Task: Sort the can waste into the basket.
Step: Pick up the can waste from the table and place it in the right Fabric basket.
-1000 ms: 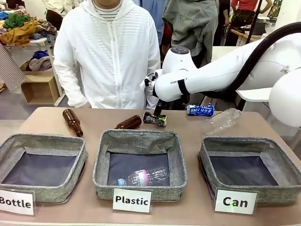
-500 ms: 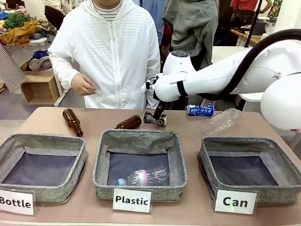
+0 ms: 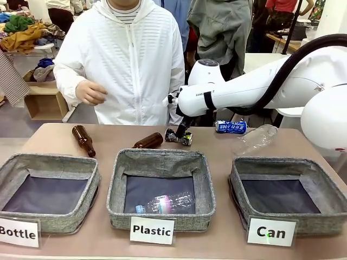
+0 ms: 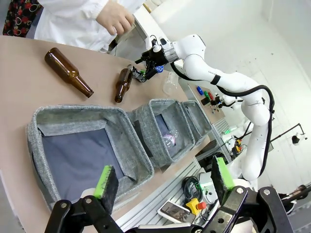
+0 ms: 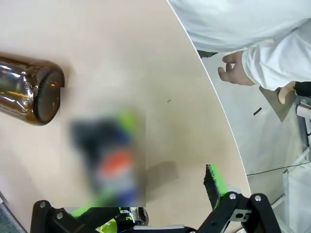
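A brown bottle [image 3: 83,140] lies at the table's [image 3: 116,136] far left. A 2nd brown bottle [image 3: 148,141] lies just behind the Plastic basket [image 3: 161,157], which holds a clear bottle [image 3: 164,203]. Another clear bottle [image 3: 256,137] lies far right. The Bottle basket [image 3: 49,161] sits at the near left.

Grey woven basket [image 3: 324,190], blue-and-white can [image 3: 230,127], brown bottle [image 3: 83,140]
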Controlling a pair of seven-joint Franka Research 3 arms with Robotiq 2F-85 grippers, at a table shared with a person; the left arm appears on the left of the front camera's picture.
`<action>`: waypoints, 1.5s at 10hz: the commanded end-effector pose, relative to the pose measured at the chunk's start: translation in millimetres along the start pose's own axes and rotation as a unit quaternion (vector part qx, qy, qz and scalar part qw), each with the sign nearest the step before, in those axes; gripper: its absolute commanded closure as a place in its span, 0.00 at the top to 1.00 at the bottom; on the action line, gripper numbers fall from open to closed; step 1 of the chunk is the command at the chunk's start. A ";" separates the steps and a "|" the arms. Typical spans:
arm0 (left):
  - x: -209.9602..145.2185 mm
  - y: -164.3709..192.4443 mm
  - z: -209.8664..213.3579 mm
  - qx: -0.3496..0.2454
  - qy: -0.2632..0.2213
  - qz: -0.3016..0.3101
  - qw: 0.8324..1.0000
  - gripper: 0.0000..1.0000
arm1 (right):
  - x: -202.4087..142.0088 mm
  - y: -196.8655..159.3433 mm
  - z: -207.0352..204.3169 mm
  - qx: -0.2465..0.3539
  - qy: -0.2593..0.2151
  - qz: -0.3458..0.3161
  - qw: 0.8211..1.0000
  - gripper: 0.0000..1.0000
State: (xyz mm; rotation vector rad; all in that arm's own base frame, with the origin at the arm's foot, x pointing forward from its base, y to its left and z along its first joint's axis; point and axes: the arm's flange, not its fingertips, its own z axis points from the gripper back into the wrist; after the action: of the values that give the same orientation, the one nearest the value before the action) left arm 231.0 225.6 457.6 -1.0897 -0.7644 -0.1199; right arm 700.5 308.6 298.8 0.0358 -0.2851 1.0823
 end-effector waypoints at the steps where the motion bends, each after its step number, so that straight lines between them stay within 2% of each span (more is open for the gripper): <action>1: 1.8 -1.0 0.4 -0.008 -0.009 -0.012 1.000 1.00 | -2.8 0.5 -24.3 0.012 0.013 0.014 1.000 1.00; 3: 1.8 -1.0 0.4 -0.008 -0.009 -0.012 1.000 1.00 | -5.5 0.1 -22.2 0.008 0.016 0.015 1.000 1.00; 6: 1.8 -1.0 0.4 -0.008 -0.009 -0.012 1.000 1.00 | -11.7 2.9 1.4 0.011 0.008 0.025 1.000 1.00; 7: 1.8 -1.0 0.4 -0.008 -0.009 -0.012 1.000 1.00 | -20.7 5.9 33.0 0.013 -0.015 0.018 1.000 1.00; 8: 1.8 -1.0 0.4 -0.008 -0.009 -0.012 1.000 1.00 | -38.2 12.6 82.1 0.015 -0.046 0.001 0.999 1.00; 9: 1.8 -1.0 0.4 -0.008 -0.009 -0.012 1.000 1.00 | -69.2 25.9 144.7 0.023 -0.074 -0.028 0.997 1.00; 11: 1.8 -1.0 0.4 -0.008 -0.009 -0.012 1.000 1.00 | -139.4 47.3 219.0 0.034 -0.114 -0.104 0.987 1.00; 13: 1.8 -1.0 0.4 -0.008 -0.009 -0.012 1.000 1.00 | -219.0 68.1 251.4 0.061 -0.193 -0.169 0.965 1.00; 15: 1.8 -1.0 0.4 -0.008 -0.009 -0.012 1.000 1.00 | -292.5 89.0 263.7 0.045 -0.262 -0.241 0.933 1.00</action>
State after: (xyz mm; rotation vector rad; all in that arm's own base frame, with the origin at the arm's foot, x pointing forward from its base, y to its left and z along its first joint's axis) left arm 230.1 225.8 458.4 -1.0887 -0.7670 -0.1202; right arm 473.7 70.5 488.9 0.4351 -0.5854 0.5943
